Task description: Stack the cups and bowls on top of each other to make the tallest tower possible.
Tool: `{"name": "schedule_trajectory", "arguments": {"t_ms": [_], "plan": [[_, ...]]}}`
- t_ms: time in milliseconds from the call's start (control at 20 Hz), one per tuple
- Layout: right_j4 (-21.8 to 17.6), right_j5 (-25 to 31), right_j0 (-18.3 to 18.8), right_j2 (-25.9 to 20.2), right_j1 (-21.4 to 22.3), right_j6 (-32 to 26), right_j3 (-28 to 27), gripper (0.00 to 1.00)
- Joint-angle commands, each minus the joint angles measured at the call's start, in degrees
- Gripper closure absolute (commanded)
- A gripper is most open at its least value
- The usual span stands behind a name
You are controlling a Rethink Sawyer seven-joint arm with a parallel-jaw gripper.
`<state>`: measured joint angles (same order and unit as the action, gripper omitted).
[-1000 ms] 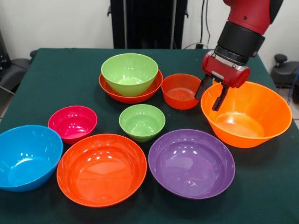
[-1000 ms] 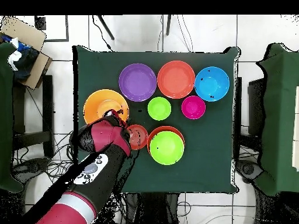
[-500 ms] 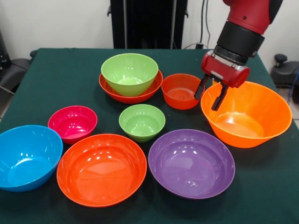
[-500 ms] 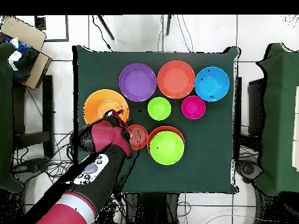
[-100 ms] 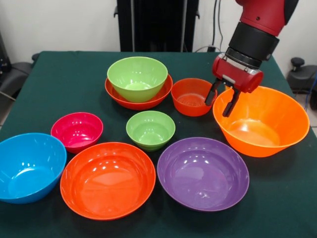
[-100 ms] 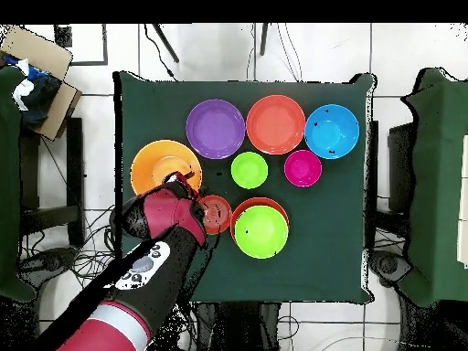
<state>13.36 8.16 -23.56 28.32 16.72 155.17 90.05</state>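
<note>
My pincer (image 5: 220,102) spread open, empty, straddling near rim of large orange bowl (image 5: 261,121) at counter (image 5: 59,79) edge side. Tower so far: lime green bowl (image 5: 137,78) nested in red-orange bowl (image 5: 115,92), well apart. Risk as I judge it: glossy thin rim slips on closing; bowl tips or swings on lift; small red-orange bowl (image 5: 191,96) just beside may get knocked.

Glossy smooth plastic bowls (image 5: 203,173) on a matt dark green cloth-covered table (image 5: 59,84).
</note>
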Motion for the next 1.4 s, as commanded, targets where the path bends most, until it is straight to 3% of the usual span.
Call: {"name": "schedule_trajectory", "arguments": {"t_ms": [50, 950, 1200, 1400], "plan": [[-2.14, 5.45, 0.24, -3.74, -1.59, 1.68, 0.68, 1.00], [-1.04, 7.54, -0.73, -3.34, -1.89, 2.44, -0.73, 1.00], [-1.78, 6.39, 0.33, -4.56, 0.01, 2.02, 2.34, 1.00], [-2.21, 8.69, 0.93, -5.18, 3.29, 1.05, 4.10, 1.00]]}}
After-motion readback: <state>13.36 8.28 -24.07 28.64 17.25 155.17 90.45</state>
